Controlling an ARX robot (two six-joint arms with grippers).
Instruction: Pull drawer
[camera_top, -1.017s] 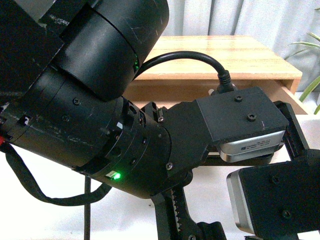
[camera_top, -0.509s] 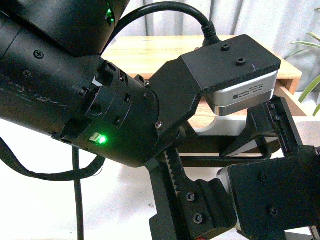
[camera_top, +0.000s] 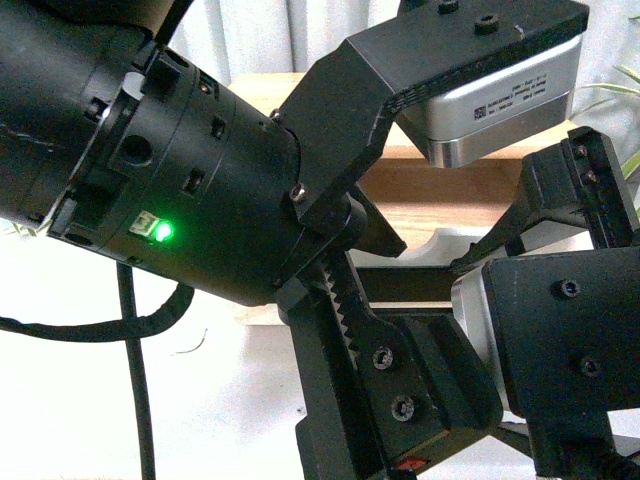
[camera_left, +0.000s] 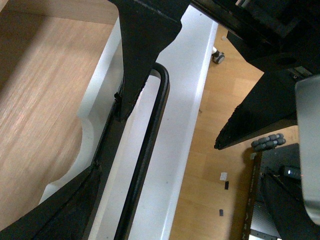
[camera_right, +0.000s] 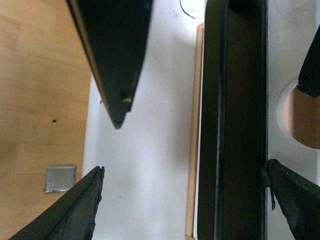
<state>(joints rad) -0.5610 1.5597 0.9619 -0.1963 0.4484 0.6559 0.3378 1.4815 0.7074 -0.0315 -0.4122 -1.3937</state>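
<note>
Now higher: left arm (camera_top: 180, 170) has risen in front view.
Both claws wide; left gripper (camera_left: 107, 140) behind long black bar handle (camera_left: 145, 155) of white-fronted wooden drawer (camera_left: 185, 100), right gripper (camera_right: 109, 147) opposite.

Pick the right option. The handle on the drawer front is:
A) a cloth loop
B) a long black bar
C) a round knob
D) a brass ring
B: the left wrist view shows the handle as a long black bar running along the white front of the drawer.
</note>
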